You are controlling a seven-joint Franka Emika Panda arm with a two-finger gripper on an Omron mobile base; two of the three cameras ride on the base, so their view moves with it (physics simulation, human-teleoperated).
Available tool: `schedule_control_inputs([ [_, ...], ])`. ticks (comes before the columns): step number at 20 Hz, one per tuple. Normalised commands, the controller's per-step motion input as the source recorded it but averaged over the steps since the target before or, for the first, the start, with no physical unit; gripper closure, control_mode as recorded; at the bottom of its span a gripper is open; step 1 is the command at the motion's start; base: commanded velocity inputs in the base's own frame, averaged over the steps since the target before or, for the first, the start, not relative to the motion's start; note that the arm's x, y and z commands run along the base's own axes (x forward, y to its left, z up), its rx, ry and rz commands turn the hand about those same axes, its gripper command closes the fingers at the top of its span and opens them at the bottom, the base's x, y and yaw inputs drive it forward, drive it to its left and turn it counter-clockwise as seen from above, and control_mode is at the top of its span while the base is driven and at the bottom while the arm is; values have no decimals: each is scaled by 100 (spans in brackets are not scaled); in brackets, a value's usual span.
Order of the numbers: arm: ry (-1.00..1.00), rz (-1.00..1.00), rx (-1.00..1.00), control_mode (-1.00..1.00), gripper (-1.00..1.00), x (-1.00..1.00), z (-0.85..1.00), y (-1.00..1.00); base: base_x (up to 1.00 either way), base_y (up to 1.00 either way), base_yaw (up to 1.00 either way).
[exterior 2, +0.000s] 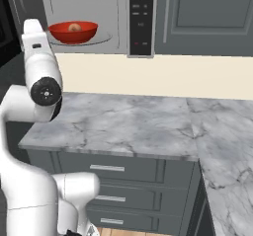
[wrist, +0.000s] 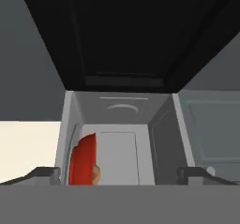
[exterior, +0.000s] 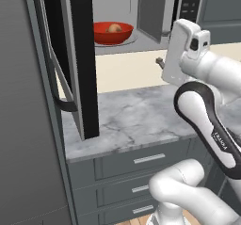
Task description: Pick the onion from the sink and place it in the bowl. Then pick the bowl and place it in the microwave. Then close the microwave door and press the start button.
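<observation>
The bowl (exterior: 113,33) with the onion (exterior: 114,28) sits inside the microwave (exterior 2: 113,18); fingers (wrist: 44,174) spread wide.

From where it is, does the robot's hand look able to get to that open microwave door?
Probably yes. The microwave door stands swung out to the arm's left, and bare counter lies between; the open gripper holds nothing.

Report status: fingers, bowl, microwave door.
Fingers open, empty. Bowl with onion sits inside microwave. Door wide open, nothing blocking it.
</observation>
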Motion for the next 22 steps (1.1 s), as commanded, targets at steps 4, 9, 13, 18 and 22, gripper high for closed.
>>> schedule_control_inputs([
  [4, -1, 22, 12, -100, -100, -100, 70, 0, 0, 0, 0],
  [9, 9, 21, 13, -100, -100, -100, 48, 0, 0, 0, 0],
  [13, 16, 20, 10, -100, -100, -100, 23, 0, 0, 0, 0],
  [18, 16, 15, 4, -100, -100, -100, 3, 3, 0, 0, 0],
  [22, 16, 14, 0, -100, -100, -100, 0, 11, 0, 0, 0],
])
